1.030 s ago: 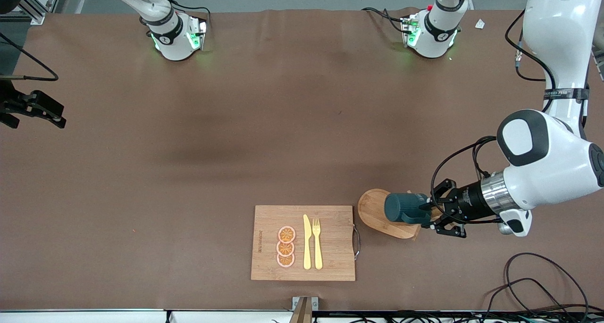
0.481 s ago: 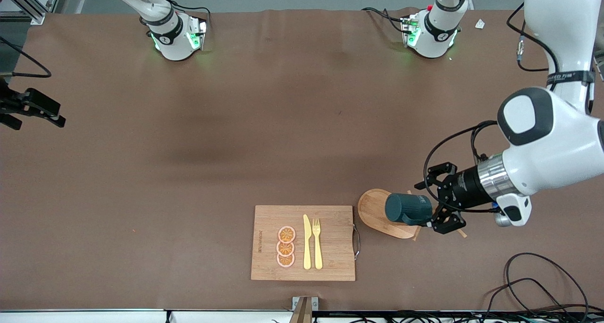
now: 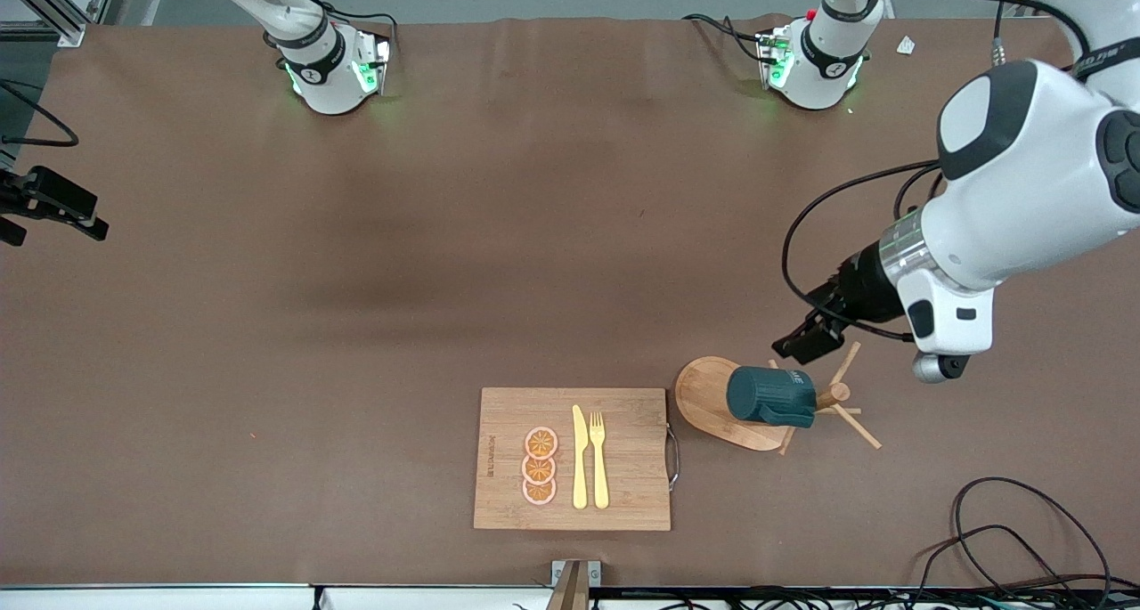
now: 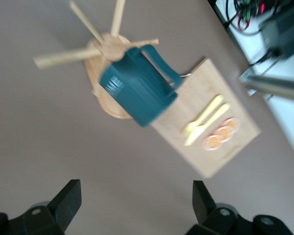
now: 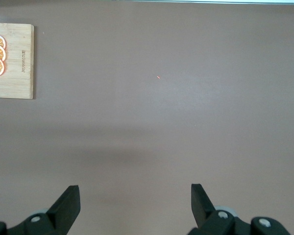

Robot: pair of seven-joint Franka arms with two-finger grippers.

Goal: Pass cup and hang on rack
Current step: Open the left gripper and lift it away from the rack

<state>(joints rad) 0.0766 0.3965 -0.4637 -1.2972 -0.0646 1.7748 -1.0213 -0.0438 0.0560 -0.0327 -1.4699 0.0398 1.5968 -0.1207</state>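
Front view: low and centre in the frame lies a bamboo cutting board (image 3: 572, 459) carrying three orange slices (image 3: 540, 466), a yellow knife (image 3: 579, 457) and a yellow fork (image 3: 598, 459). Just beside it, toward the left arm's end of the bench (image 3: 445, 263), stands the rack (image 3: 712, 401), and the cup (image 3: 769, 396) hangs on one of its pegs, tipped on its side. The left gripper (image 3: 806, 336) hovers just above the rack in the frame, clear of the cup. The right gripper (image 3: 53, 205) waits at the frame's middle-left edge.

Left wrist view: cup (image 4: 137, 90) hung mouth-first over a peg of the rack (image 4: 105, 63), board (image 4: 210, 127) beside it; the left gripper (image 4: 137, 210) gapes wide, holding nothing.

Right wrist view: bare bench (image 5: 186, 98), board corner (image 5: 12, 61) upper left; the right gripper (image 5: 134, 208) is spread wide and empty.
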